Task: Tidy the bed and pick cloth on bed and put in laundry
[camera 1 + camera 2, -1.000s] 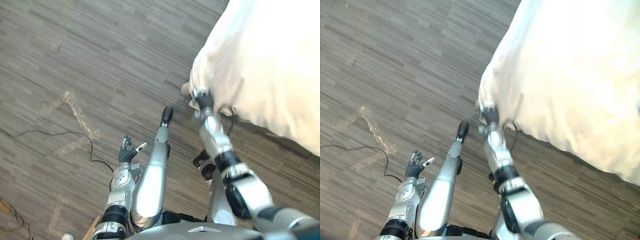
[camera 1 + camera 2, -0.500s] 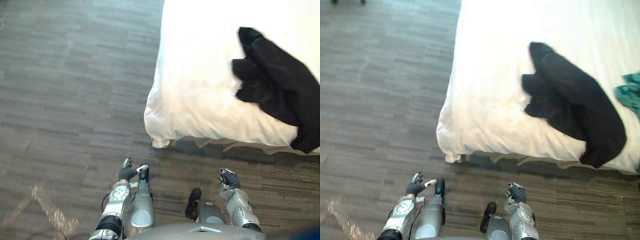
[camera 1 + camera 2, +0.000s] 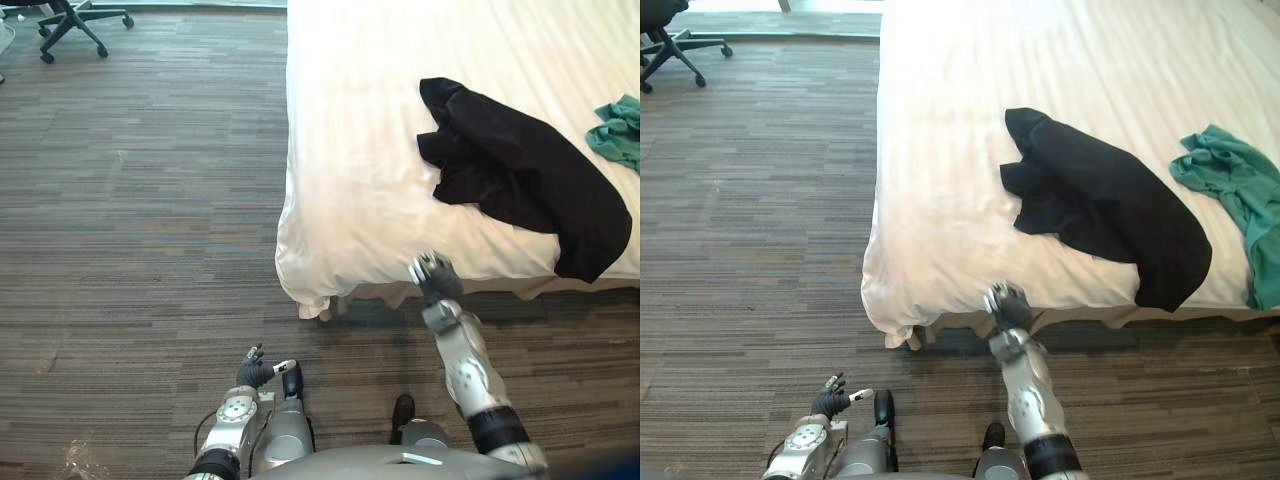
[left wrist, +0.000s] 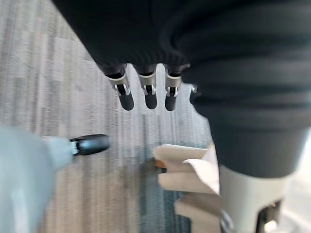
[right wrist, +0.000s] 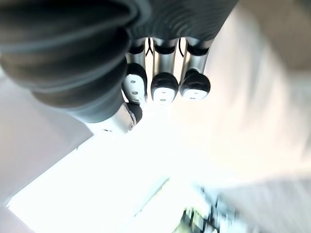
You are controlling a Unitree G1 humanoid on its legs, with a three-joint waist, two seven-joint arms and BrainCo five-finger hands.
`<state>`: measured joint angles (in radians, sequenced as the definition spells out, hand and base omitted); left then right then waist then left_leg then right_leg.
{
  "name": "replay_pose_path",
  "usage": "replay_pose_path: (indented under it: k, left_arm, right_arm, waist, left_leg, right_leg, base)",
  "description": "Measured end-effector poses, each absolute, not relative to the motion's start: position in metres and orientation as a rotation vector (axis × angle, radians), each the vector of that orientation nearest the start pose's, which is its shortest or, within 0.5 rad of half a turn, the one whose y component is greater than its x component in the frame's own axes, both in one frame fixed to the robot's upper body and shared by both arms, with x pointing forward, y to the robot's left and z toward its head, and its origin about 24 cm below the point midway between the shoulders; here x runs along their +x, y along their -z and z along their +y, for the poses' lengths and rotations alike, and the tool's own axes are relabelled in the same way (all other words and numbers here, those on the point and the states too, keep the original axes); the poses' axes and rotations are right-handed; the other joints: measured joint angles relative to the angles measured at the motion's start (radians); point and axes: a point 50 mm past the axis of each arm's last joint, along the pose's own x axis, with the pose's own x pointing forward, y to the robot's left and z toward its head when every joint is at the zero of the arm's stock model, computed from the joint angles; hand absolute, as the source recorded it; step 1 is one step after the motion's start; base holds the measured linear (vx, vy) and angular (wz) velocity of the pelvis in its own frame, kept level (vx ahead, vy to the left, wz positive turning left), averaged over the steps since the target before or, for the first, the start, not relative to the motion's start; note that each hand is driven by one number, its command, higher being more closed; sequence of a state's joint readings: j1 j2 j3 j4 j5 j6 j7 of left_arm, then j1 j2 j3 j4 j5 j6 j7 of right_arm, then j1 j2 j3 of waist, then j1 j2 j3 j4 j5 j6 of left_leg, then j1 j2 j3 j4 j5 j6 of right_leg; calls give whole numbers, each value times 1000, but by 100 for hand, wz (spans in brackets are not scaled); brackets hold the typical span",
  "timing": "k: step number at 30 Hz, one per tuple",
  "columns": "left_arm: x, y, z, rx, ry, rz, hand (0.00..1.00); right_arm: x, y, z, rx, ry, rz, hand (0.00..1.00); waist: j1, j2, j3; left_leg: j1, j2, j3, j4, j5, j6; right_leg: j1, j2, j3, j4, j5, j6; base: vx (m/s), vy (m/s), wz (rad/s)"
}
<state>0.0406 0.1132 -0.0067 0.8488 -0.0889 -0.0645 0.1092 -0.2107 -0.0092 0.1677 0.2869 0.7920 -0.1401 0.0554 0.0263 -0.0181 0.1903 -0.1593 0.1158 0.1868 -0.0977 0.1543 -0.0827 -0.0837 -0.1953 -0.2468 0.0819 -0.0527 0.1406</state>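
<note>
Your black cloth (image 3: 1100, 205) runs diagonally toward the near edge of the bed (image 3: 940, 150). The right eye view shows more teal cloth (image 3: 1228, 178). Left hand (image 3: 252, 370) released; right hand (image 3: 432, 275), you cannot tell.

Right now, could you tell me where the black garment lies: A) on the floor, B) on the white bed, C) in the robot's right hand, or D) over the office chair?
B: the black garment lies spread on the white bed, apart from the right hand at the bed's foot edge.
</note>
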Motion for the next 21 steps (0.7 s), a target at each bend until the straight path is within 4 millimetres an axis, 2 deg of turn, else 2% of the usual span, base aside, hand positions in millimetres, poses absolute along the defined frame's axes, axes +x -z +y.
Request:
replay_pose_path:
  k: [1,3,4,5,7,9,11,13,15,17,18,19,20,21]
  left_arm:
    - [157,129,193,60,-185,810,0]
    - [172,122,184,3,-183,755,0]
    - [183,114,181,-36,-189,698,0]
    - [196,104,181,-76,-201,632,0]
    - [211,88,182,-119,-209,537,0]
    - [220,78,179,-147,-205,474,0]
    - [228,70,178,-159,-202,427,0]
    - [239,56,178,-175,-206,356,0]
    - [247,48,178,-191,-215,317,0]
    - [252,39,177,-221,-227,274,0]
    - [253,39,176,-225,-229,271,0]
    - [254,37,174,-235,-228,262,0]
    - [257,35,173,-240,-230,255,0]
    - [258,33,172,-248,-237,249,0]
  right_arm:
    - [301,-55,-96,744,-214,-29,100]
    - [330,-99,-81,718,-293,-134,100]
    - [342,-128,-75,710,-334,-208,100]
    - [350,-156,-75,694,-356,-284,100]
    - [357,-189,-77,686,-362,-376,100]
    - [359,-207,-89,684,-326,-442,100]
    - [361,-217,-105,662,-272,-492,100]
    - [349,-238,-129,657,-217,-635,100]
    - [334,-250,-144,653,-191,-748,100]
    - [323,-245,-168,680,-109,-811,100]
    - [321,-243,-171,682,-96,-816,100]
    - [314,-231,-186,692,-32,-821,100]
    - [308,-203,-207,710,94,-761,100]
    - [306,-186,-215,721,159,-714,100]
  waist:
    - [10,13,13]
    - [30,49,73]
    - [37,63,123]
    - [42,71,171]
    - [49,70,228]
    - [55,71,243]
    - [60,73,262]
    - [68,78,283]
    - [63,86,292]
    - [63,77,302]
    - [63,77,302]
    - [63,76,303]
    - [57,74,304]
    - [54,72,305]
  left_leg:
    - [-12,1,4,0,6,3]
    - [-51,2,9,2,27,8]
    - [-94,1,4,27,29,11]
    - [-142,1,-2,60,29,11]
    - [-216,-1,-12,101,30,12]
    - [-294,-7,-17,120,30,12]
    - [-348,-13,-6,126,37,20]
    - [-448,-14,3,173,33,27]
    - [-509,-10,7,202,34,34]
    - [-549,0,19,248,17,43]
    - [-554,1,20,255,12,42]
    - [-569,5,21,280,-3,41]
    - [-582,9,23,306,-23,39]
    - [-588,12,24,318,-30,40]
  right_leg:
    - [-23,-1,8,17,0,-1]
    - [-94,-8,20,77,-6,-7]
    - [-140,-17,22,125,-16,-12]
    - [-194,-25,26,175,-27,-12]
    - [-278,-45,26,253,-50,-14]
    - [-373,-61,35,315,-67,-15]
    - [-451,-74,48,353,-73,-16]
    - [-558,-82,72,393,-72,-16]
    - [-618,-86,76,419,-73,-17]
    - [-651,-87,86,435,-75,-21]
    - [-654,-87,86,436,-75,-21]
    - [-658,-86,87,440,-76,-22]
    - [-660,-85,89,439,-76,-23]
    - [-661,-84,90,439,-76,-23]
  base:
    - [-108,46,-13]
    - [-147,41,-7]
    - [-157,22,9]
    - [-165,12,12]
    - [-134,-10,19]
    - [-129,-9,20]
    - [-72,8,2]
    - [-55,-2,-9]
    - [-40,-4,2]
    - [-23,-11,-6]
    - [-8,-11,-8]
    - [-5,-9,-5]
    - [-2,-6,-6]
    - [5,-3,-13]
